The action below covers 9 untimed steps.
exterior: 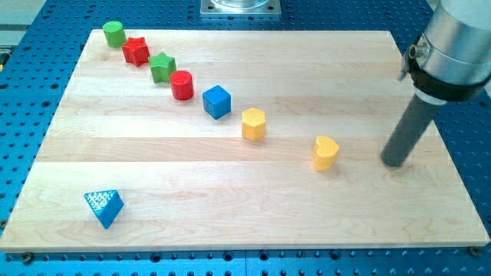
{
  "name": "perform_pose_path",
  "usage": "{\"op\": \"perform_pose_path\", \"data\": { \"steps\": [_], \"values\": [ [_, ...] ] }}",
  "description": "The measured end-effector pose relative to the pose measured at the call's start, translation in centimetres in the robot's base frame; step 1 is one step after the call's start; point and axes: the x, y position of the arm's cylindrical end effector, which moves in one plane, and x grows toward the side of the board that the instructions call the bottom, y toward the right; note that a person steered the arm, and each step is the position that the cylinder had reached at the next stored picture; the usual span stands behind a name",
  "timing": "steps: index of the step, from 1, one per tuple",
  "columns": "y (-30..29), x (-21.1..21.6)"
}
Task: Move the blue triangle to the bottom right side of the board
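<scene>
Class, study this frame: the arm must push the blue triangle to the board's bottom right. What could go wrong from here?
1. My tip stands at the view's right, far from the blue triangle at bottom left; crossing over, it may knock the yellow heart block, which lies closest to it.
2. The triangle sits close to the board's bottom edge; a slightly downward push could slide it off.
3. Pushed off-centre, its angled sides may make it spin away from my tip.

A pale wooden board (307, 77) of joined planks lies on a blue metal table (46, 46) studded with rows of small holes. At the view's top, a grey metal mounting plate (240, 8) sits beyond the board's far edge. Lighting is even and bright.
</scene>
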Motion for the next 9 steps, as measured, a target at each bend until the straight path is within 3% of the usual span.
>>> {"op": "perform_pose_path", "data": {
  "steps": [1, 3, 4, 5, 7, 8, 9],
  "values": [
    [-5.8, 0.0],
    [-9.2, 2.8],
    [-7.3, 3.5],
    [-16.1, 5.5],
    [-39.9, 3.8],
    [-45.8, 6.7],
    [-40.2, 8.5]
  ]
}}
